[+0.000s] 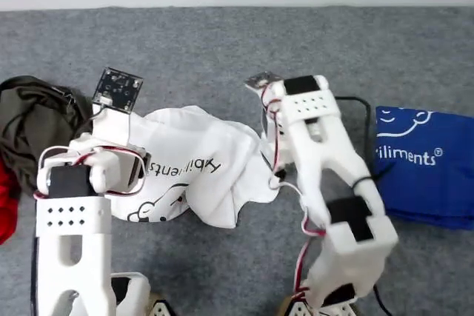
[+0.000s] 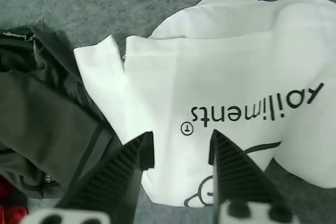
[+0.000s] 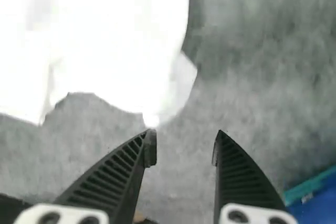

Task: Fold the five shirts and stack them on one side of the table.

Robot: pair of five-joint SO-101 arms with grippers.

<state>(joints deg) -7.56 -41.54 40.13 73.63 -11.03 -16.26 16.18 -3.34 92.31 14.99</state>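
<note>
Status from my end: white shirt point(image 1: 200, 168) sits crumpled in the middle of the table point(image 1: 222, 42), print side up, not folded yet. Blue shirt point(image 1: 426, 164) lies flat and folded at 3 o'clock from it, apart from it. Olive shirt point(image 1: 33, 120) is bunched up at 9 o'clock, just beside the white one's sleeve. A bit of red shirt point(image 1: 6, 212) pokes in at about 8 o'clock, right below the olive one.

Left gripper point(image 2: 178, 148) hangs over the white shirt's 9 o'clock side, close to the print, fingers spread apart with nothing between them. I can't tell if the tips touch the cloth. Right gripper point(image 3: 184, 148) is over bare grey table just off the white shirt's 3 o'clock corner. Its fingers are also apart and holding nothing, and one tip is almost at the cloth's edge.
</note>
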